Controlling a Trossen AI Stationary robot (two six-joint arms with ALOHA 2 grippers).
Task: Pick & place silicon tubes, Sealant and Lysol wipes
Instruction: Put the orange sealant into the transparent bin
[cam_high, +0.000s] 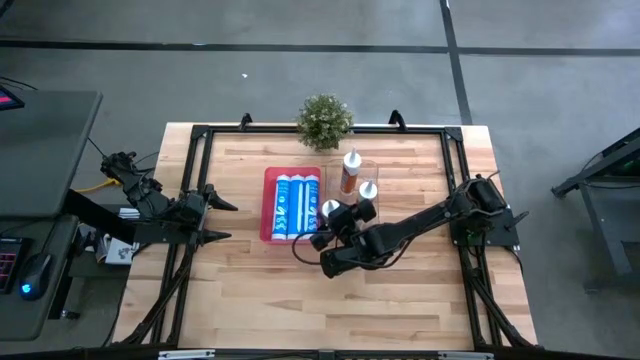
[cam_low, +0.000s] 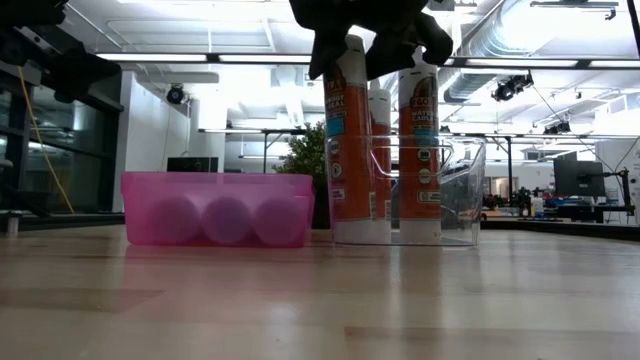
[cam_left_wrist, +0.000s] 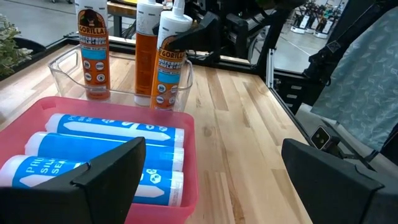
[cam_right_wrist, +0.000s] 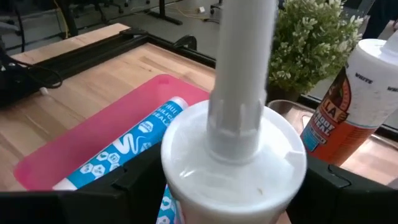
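Clear bin (cam_low: 455, 190) holds upright sealant tube (cam_left_wrist: 169, 59), long axis vertical; right gripper (cam_high: 331, 222) directly above, jaws straddling its top. Left gripper (cam_high: 224, 220) spread, beside pink tray (cam_high: 268, 215).

"GORILLA" stands on the sealant tubes (cam_left_wrist: 93, 53) (blue tubes' (cam_left_wrist: 118, 134) print partly readable).

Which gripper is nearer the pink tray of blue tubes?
Right. The right gripper sits just off the pink tray's edge, around a sealant tube in the clear bin. The left gripper hangs open farther off, toward the table's left edge.
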